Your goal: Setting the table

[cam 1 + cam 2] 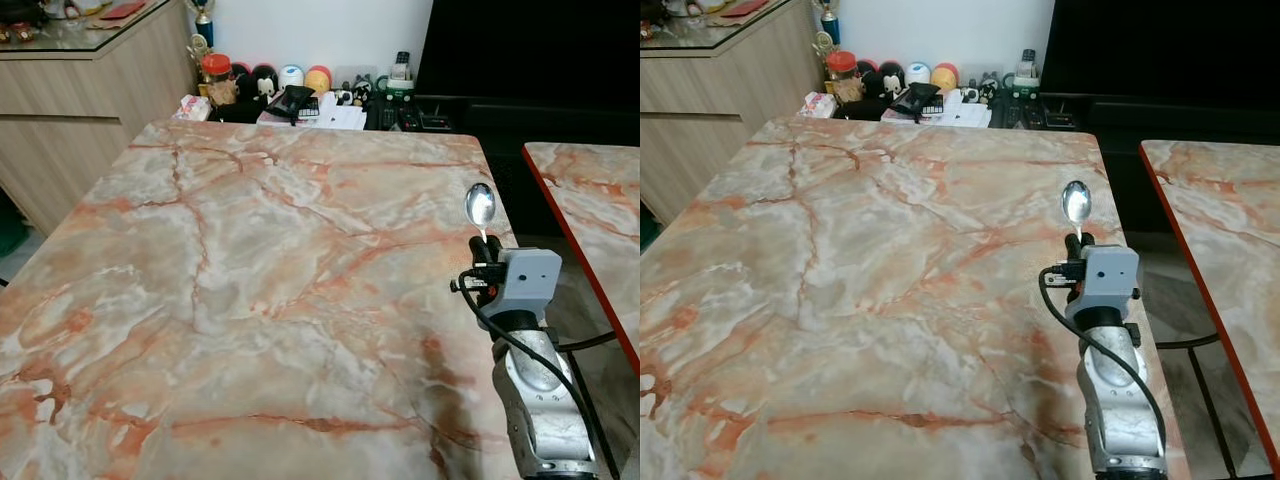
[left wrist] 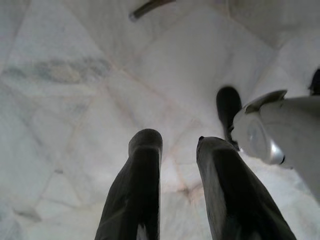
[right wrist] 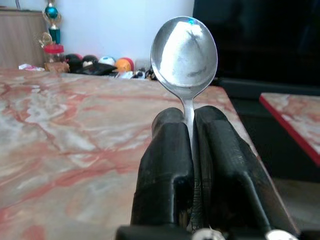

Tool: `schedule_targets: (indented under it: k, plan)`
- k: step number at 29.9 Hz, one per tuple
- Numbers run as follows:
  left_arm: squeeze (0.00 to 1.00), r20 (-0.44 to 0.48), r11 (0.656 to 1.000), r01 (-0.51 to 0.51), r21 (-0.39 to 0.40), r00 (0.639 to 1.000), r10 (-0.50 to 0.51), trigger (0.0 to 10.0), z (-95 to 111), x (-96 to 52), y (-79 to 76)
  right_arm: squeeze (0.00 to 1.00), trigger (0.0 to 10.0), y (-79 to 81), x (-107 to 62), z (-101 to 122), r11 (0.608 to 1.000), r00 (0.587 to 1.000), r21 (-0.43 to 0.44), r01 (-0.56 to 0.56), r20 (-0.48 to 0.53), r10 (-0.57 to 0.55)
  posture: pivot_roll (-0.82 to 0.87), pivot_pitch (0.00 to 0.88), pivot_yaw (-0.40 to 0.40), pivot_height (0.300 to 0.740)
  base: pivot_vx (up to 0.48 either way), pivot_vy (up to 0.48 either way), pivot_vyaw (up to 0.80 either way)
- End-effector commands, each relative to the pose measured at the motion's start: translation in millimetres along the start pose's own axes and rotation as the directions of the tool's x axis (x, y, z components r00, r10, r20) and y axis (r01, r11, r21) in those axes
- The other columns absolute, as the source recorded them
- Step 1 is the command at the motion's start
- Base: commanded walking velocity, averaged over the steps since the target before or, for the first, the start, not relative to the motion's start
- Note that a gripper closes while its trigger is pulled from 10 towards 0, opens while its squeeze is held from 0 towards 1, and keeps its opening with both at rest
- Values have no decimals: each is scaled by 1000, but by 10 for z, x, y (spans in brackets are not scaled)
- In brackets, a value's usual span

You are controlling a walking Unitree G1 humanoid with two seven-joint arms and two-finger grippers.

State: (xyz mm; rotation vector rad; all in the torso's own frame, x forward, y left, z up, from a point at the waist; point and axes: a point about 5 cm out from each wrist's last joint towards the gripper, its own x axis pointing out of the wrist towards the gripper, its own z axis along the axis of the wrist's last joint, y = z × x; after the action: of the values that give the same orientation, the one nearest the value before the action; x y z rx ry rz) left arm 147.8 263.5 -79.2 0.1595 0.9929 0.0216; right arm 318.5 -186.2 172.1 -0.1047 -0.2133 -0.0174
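Spoon (image 3: pixel 184 47) clamped by its handle between the black fingers of the right gripper (image 3: pixel 189 117), bowl upward, held above the right edge of the marble table (image 1: pixel 250 300), about midway along it. No plate, cup or other cutlery laid anywhere on the table top; bare marble from near edge to far edge. Setting judged barely begun: one spoon in hand and not yet put down, every place yet to be laid. Left gripper (image 2: pixel 175 142) hanging low over pale floor tiles (image 2: pixel 75 100), fingers a little apart and holding nothing. Behind the table's far edge, a low shelf crowded with small toys (image 1: pixel 290 78), a red-lidded jar (image 1: pixel 216 68) and papers (image 1: pixel 335 117), none of it tableware as far as can be told. Second table (image 1: pixel 590 190), red-edged, standing just beyond the right edge across a narrow gap. Wooden cabinet (image 1: pixel 70 110) off the far left corner.
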Motion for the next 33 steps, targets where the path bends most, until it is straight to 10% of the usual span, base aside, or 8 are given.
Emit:
schedule_targets:
  k: [1,33]
  plan:
    - [0,-22,1000,2,3,1000,-2,10000,-76,-17,-3,0,10000,-29,-7,57,1000,1000,0,5,30,-5,-50,80,25,740,0,-277,0]
    - [0,-9,999,1,-33,1000,-1,10000,-56,-8,-26,0,10000,-35,7,67,1000,999,2,6,31,-6,-42,104,22,740,-40,0,0]
